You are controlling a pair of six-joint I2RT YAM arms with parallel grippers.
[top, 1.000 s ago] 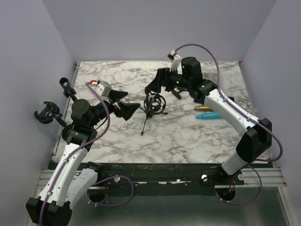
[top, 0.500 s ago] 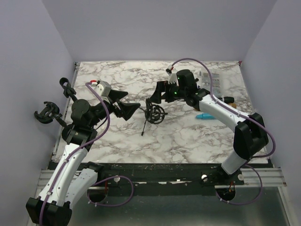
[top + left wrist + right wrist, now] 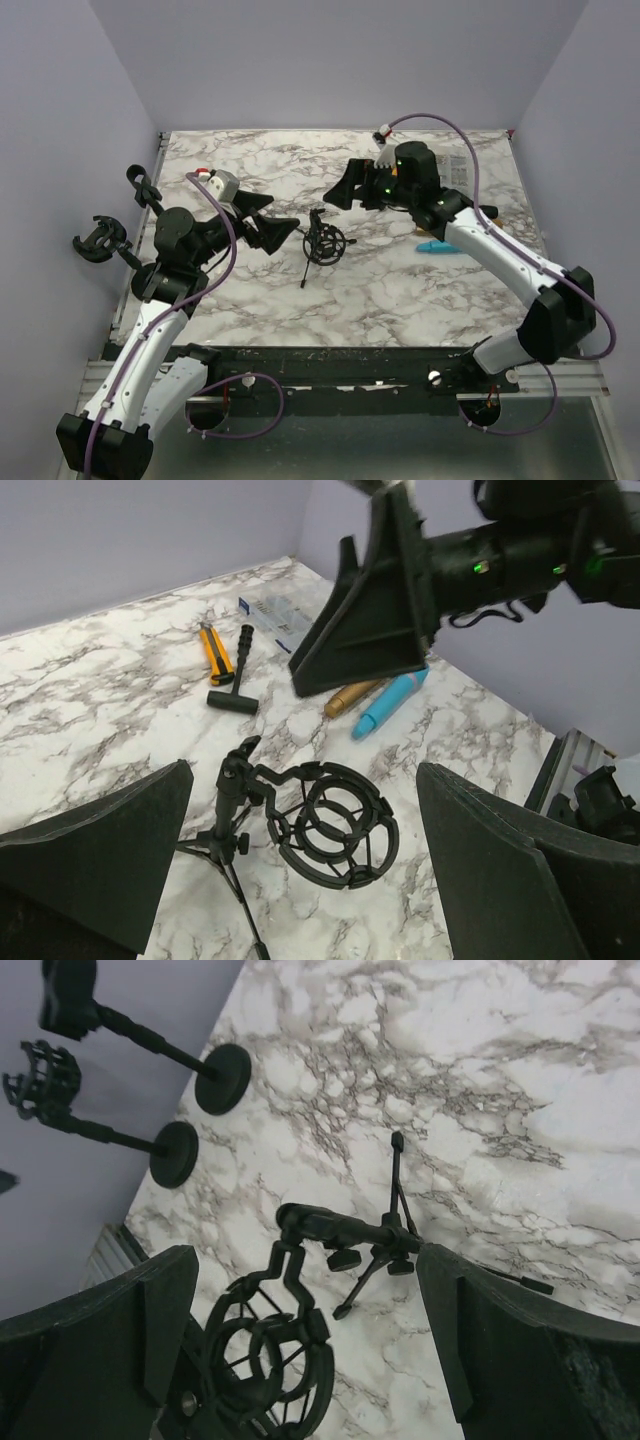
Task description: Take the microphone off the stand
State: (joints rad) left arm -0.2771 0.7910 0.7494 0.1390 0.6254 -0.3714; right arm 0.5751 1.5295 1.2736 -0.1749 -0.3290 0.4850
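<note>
The small black tripod stand (image 3: 312,258) stands mid-table, and its round shock mount (image 3: 326,241) is empty. The mount also shows in the left wrist view (image 3: 335,825) and the right wrist view (image 3: 265,1360). A gold-coloured cylinder (image 3: 350,695), possibly the microphone, lies on the table beside a blue pen-like object (image 3: 390,702). My left gripper (image 3: 283,222) is open and empty, just left of the mount. My right gripper (image 3: 343,188) is open and empty, raised above and behind the mount.
Two taller black stands (image 3: 100,240) (image 3: 145,185) sit at the table's left edge. An orange utility knife (image 3: 215,652), a black T-shaped tool (image 3: 238,675) and a clear packet (image 3: 275,615) lie at the back right. The blue object (image 3: 437,246) lies under my right arm.
My right gripper has moved back to the right, away from the shock mount. The stand's feet have not moved. My left gripper has barely moved.
</note>
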